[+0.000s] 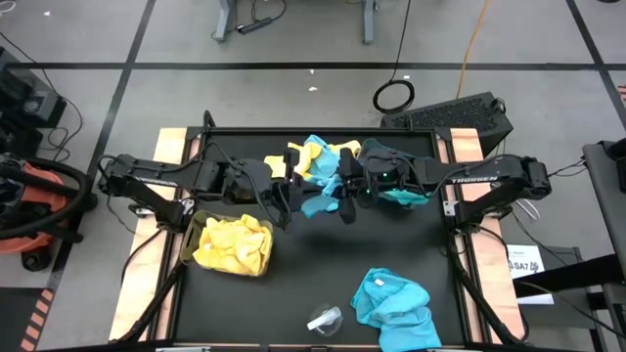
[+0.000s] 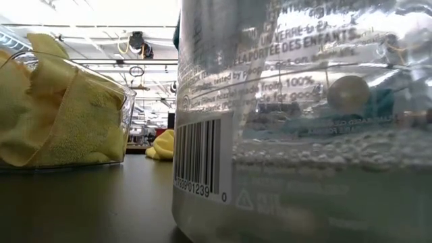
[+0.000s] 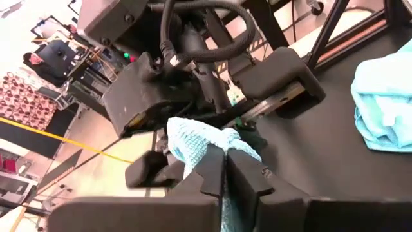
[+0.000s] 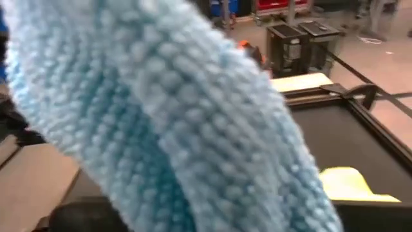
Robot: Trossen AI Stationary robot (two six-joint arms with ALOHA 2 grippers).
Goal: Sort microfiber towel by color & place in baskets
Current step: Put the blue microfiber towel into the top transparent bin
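two clear see-through plastic bins stand on the black bench [image 1: 293, 284], one toward the left arm's side, one toward the right arm's side. the left-side clear bin [image 1: 188, 244] holds only bright yellow fuzzy cloths [image 1: 235, 244], crumpled together so an exact count cannot be told; in the low view the same yellow cloths press against its clear wall. the right-side clear bin [image 1: 426, 340] holds only teal-blue fuzzy cloths [image 1: 391, 298], heaped, count also unclear. a small clear plastic bottle stands on the bench just beside the teal heap, apart from both bins.

at the far middle of the bench sits an unsorted pile of mixed cloths [image 1: 315, 156] — yellow and teal together, at least one of each colour, the rest hidden by the arms.

both arms meet over the middle of the bench, just in front of that pile. one teal-blue cloth [image 1: 321, 203] hangs between them. the left gripper [image 3: 226, 171] has its jaws narrow, pinching a fold of this teal cloth, as the left wrist view shows. the right gripper [image 1: 350, 186] is close against the same cloth; the right wrist view is filled with teal fabric, and whether its jaws are closed on it i cannot tell.
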